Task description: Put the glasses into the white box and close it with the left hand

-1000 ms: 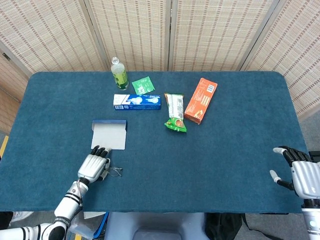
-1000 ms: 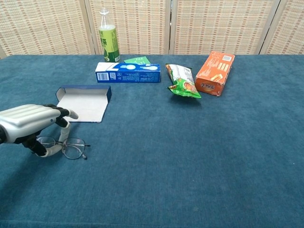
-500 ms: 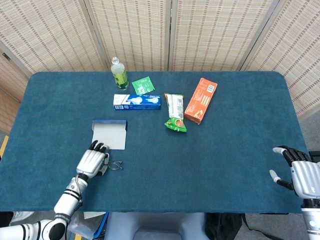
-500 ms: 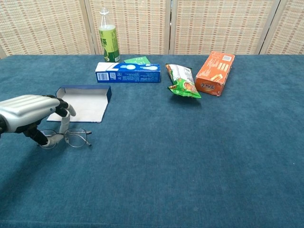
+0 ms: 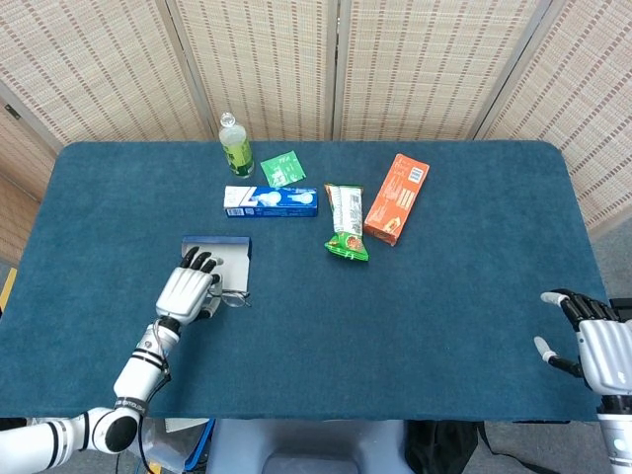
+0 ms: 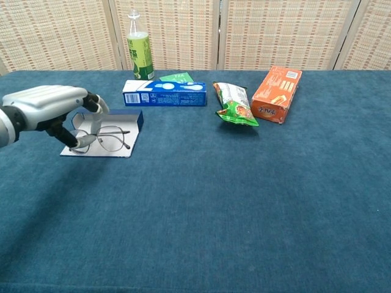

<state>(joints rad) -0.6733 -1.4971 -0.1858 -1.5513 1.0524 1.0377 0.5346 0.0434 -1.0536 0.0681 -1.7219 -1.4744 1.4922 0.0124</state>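
Left hand [image 6: 52, 110] fingers pinch thin wire-frame glasses [image 6: 109, 138] above open white box [image 6: 125, 149]; lower level, release w/ care.

text: none legible | blue box [image 6: 164, 93]: white print, too small to read | orange box [image 6: 277, 93]: print, blurred | green bottle [image 6: 140, 54]: label unreadable | snack bag [image 6: 235, 105]: markings unreadable

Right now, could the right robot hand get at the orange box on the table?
Probably yes. The right robot hand is open and holds nothing, and the blue cloth between it and the orange box lies bare, though it would be a long stretch.
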